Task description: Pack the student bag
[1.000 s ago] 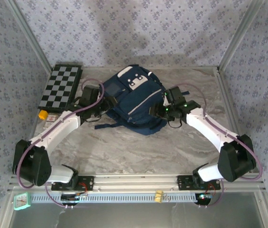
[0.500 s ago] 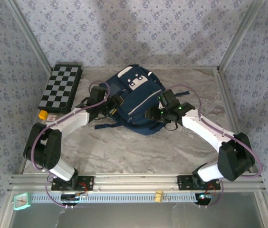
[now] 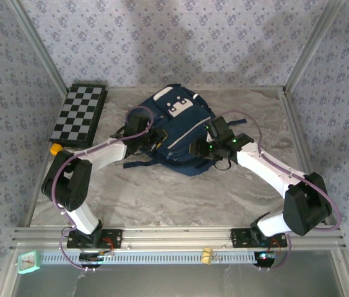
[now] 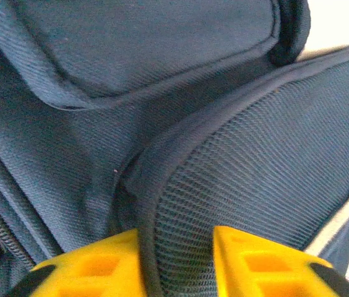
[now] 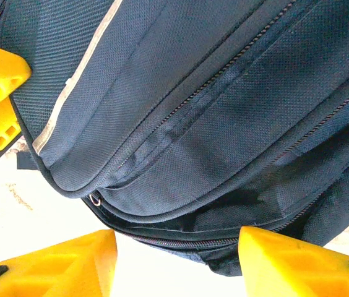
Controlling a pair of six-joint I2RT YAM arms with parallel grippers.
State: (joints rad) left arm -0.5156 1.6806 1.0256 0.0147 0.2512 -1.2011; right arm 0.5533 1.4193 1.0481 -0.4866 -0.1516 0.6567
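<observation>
A grey marbled table is seen from above, walled by patterned panels. A black-and-white chessboard lies at its upper left corner, with a small yellow object just below it at the table's left edge; both sit well apart from the centre. Nothing stands between the two arms and the middle of the table.

The student bag lies flat at the centre of the frame, slightly towards the top. It is large and navy blue, with white patches near its top end, a thin white stripe down its face, several zip lines, and dark straps spilling out at its lower left.

The left tool meets the bag's left side. In the left wrist view its yellow fingers stand narrow, with the bound edge of a mesh side panel between them but not gripped. The right tool sits at the bag's lower right side. Its fingers stand wide apart, with the zipped lower edge just beyond the gap and not gripped.
</observation>
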